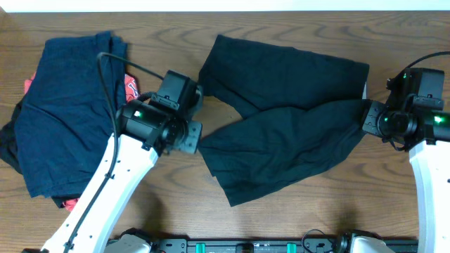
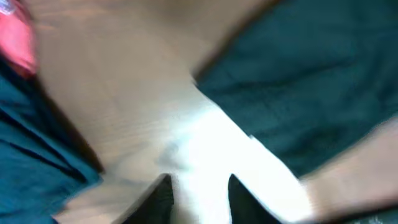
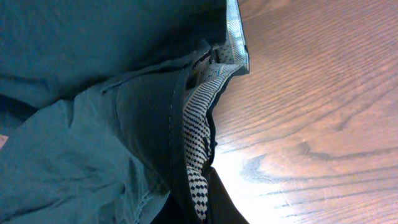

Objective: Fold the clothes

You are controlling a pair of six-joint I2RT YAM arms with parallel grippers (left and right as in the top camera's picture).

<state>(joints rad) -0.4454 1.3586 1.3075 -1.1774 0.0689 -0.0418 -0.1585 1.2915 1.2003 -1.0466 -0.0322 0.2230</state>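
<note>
Black shorts lie in the middle of the table, one leg folded across the other. My left gripper hovers at their left edge. In the blurred left wrist view it is open, with only bare wood between its fingers and the shorts up to the right. My right gripper is shut on the shorts' right end. The right wrist view shows the checkered inner waistband pinched in that gripper. A navy blue garment lies at the left on a red-orange one.
The pile of navy and red-orange clothes fills the table's left side, and the left arm's black cable hangs over it. The arm bases and a black rail line the front edge. Bare wood lies in front of the shorts.
</note>
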